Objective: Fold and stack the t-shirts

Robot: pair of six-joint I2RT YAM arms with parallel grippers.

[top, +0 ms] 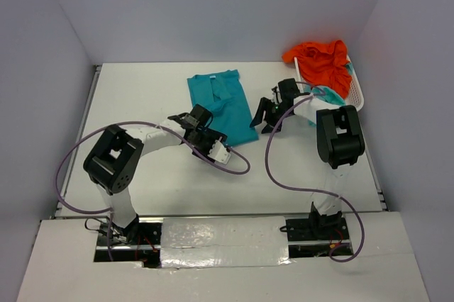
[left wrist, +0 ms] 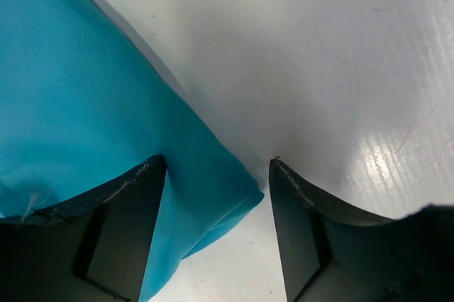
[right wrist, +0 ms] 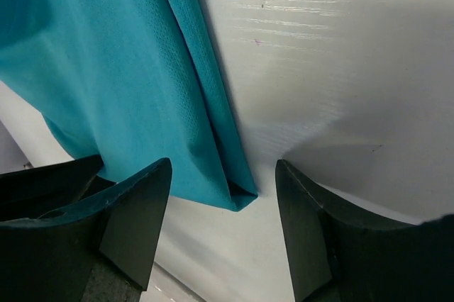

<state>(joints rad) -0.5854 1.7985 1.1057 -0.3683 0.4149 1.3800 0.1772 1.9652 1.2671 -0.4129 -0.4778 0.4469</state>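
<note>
A teal t-shirt (top: 225, 103) lies partly folded lengthwise on the white table (top: 142, 96). My left gripper (top: 207, 134) is open at the shirt's near left corner; in the left wrist view a folded corner of the shirt (left wrist: 213, 203) lies between my open fingers. My right gripper (top: 268, 116) is open at the shirt's near right corner; in the right wrist view that corner (right wrist: 234, 192) lies between my open fingers. An orange t-shirt (top: 323, 61) is heaped on a white basket (top: 358, 93) at the back right, with a teal and white garment (top: 323, 94) below it.
The basket stands against the right wall. White walls enclose the table on three sides. Purple cables (top: 284, 174) loop from both arms over the near part of the table.
</note>
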